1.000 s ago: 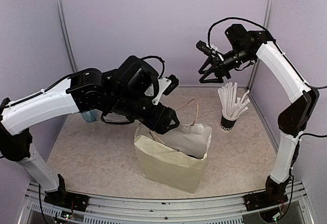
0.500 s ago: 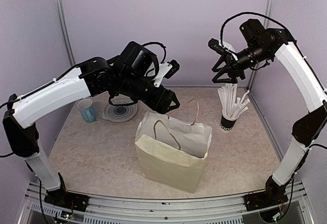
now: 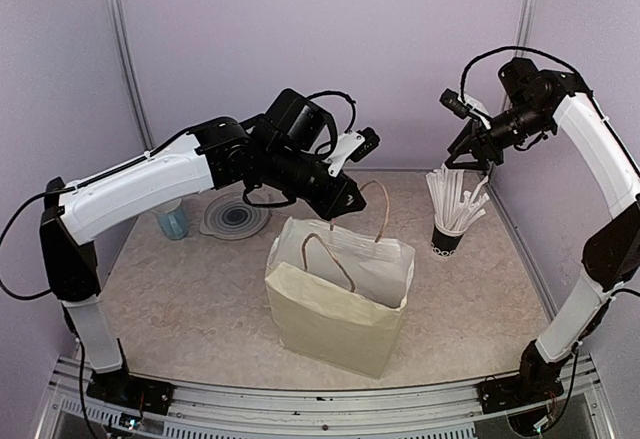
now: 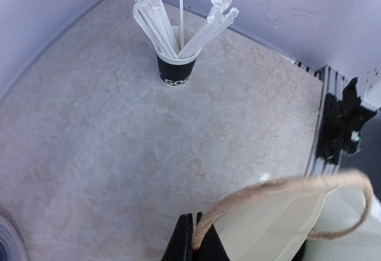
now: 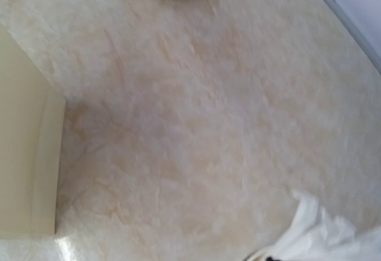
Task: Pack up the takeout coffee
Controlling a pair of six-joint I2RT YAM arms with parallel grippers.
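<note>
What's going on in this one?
The left gripper is shut on one twine handle of the cream paper bag standing mid-table. The right gripper hangs open in the air near the black paper cup stuffed with white straws, holding nothing. No lidded coffee cups show in any view, and too little of the bag's inside shows to tell whether they are packed. A small translucent blue cup and a round grey disc sit back left.

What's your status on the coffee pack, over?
Left gripper shut on bag handle. Right gripper open above straw cup. Coffee cups not in view. Bag mouth open.
</note>
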